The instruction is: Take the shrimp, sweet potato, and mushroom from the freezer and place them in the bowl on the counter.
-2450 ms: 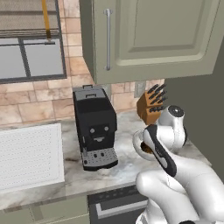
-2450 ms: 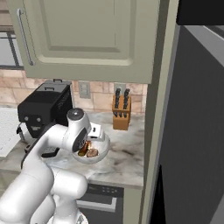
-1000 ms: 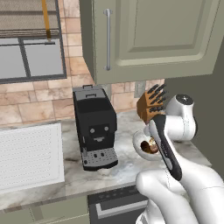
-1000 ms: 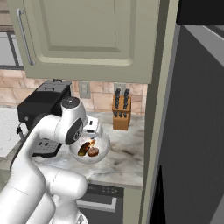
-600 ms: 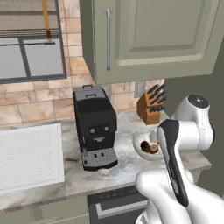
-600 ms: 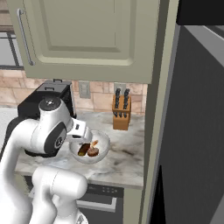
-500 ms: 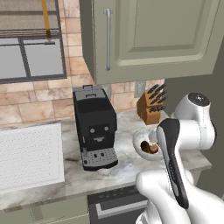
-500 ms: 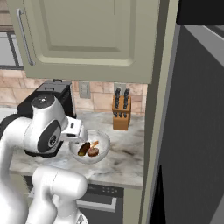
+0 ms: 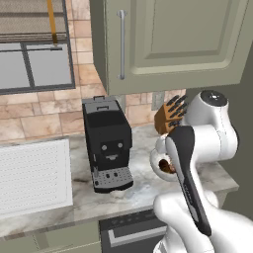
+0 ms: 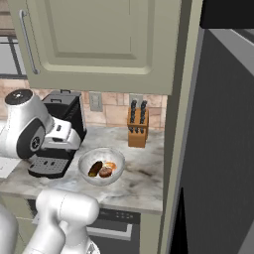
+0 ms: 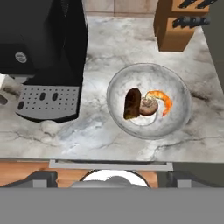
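The mottled whitish-grey bowl sits on the marbled counter in front of the knife block. Inside it lie a dark brown sweet potato, a round brownish mushroom and the curved orange shrimp, all touching. My gripper hangs high above the counter's front edge, open and holding nothing, with its dark fingertips spread wide. From the right base the bowl shows the same three pieces, and the dark grey freezer stands at the right. My arm covers part of the bowl from the left base.
A black coffee machine stands left of the bowl, close to its rim. The wooden knife block is against the brick backsplash behind it. Green wall cabinets hang overhead. A dark dishwasher front lies under the counter edge.
My arm has pulled up and back from the bowl, and the hand has swung towards the coffee machine. The bowl and the sweet potato and mushroom in it have stayed put, but the shrimp has shifted to the right.
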